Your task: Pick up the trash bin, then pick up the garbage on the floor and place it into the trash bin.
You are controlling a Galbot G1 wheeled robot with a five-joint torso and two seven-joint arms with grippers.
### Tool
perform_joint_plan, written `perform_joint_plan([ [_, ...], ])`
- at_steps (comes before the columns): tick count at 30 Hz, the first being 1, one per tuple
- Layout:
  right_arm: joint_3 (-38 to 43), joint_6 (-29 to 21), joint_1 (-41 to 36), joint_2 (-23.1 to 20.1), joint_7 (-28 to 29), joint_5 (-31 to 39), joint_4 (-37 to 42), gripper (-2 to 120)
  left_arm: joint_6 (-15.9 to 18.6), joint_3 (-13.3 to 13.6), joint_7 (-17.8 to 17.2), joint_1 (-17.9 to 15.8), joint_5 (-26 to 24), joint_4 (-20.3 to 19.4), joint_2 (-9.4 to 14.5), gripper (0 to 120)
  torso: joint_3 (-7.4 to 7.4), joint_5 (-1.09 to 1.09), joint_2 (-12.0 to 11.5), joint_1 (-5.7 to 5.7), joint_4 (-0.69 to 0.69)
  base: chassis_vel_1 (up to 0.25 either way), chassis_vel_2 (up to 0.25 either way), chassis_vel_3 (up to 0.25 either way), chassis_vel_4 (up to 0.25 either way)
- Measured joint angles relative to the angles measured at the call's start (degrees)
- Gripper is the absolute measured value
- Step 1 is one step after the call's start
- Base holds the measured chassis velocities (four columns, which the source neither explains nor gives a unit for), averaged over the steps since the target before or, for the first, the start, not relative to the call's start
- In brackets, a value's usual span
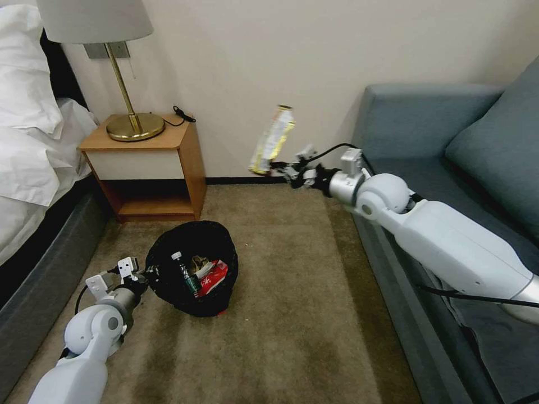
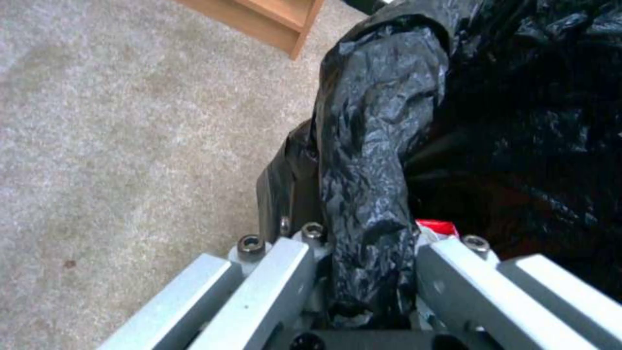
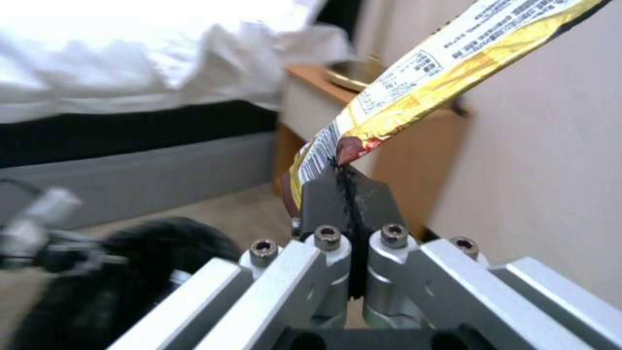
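Head view, bin: round trash bin in glossy black plastic bag point(image 1: 193, 269) on the carpet, rim pinched by closed left gripper point(image 1: 147, 273).
Wrapper: long gold-and-white foil wrapper point(image 1: 272, 140), upright, clamped at its lower end by closed right gripper point(image 1: 279, 166).
Relation: bin lies below and left of wrapper.

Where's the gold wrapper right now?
In the head view the gold wrapper hangs pinched in the right end effector, raised in front of the wall between the nightstand and sofa, beyond the trash bin.
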Motion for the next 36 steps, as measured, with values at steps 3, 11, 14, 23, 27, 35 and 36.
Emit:
perform_joint_plan([
  [3,-2.1,0.4,0.9,-0.1,0.1,-0.3,3.2,0,0.2,0.5,-0.5,-0.5,-0.3,0.1,-0.1,2,0.00,-0.01,0.0,0.00,-0.01,0.000,0.000,0.000,0.000],
  [11,-8.5,2.2,2.4,2.1,-1.3,-5.7,7.1,0,0.8,-0.3,-2.1,0.0,-1.4,-0.7,-1.0,2,0.00,0.00,0.0,0.00,0.01,0.000,0.000,0.000,0.000],
  [14,-10.3,2.7,2.0,3.0,-1.6,-7.6,7.4,0,1.3,-0.3,-2.9,0.0,-2.0,-1.5,-1.2,2,0.00,0.01,0.0,0.00,0.00,0.000,0.000,0.000,0.000],
  [23,-12.6,3.9,-0.3,5.9,-2.7,-13.8,4.4,0,2.0,-0.5,-3.9,0.5,-3.5,-3.6,-1.2,2,0.00,0.00,0.0,0.00,-0.02,0.000,0.000,0.000,0.000],
  [27,-13.3,4.3,-0.7,6.9,-2.9,-15.2,3.0,0,2.1,-0.9,-3.9,0.8,-3.9,-4.1,-1.0,2,0.00,0.01,0.0,0.00,-0.01,0.000,0.000,0.000,0.000],
  [35,-15.2,5.3,-2.2,9.4,-3.8,-19.8,-0.8,0,2.4,-1.5,-4.3,1.1,-5.5,-5.3,-0.7,2,0.00,0.01,0.0,0.00,-0.01,0.000,0.000,0.000,0.000],
  [36,-15.2,5.3,-2.2,9.4,-3.8,-19.8,-0.8,0,2.4,-1.5,-4.3,1.1,-5.5,-5.3,-0.7,2,0.00,0.01,0.0,0.00,-0.01,0.000,0.000,0.000,0.000],
])
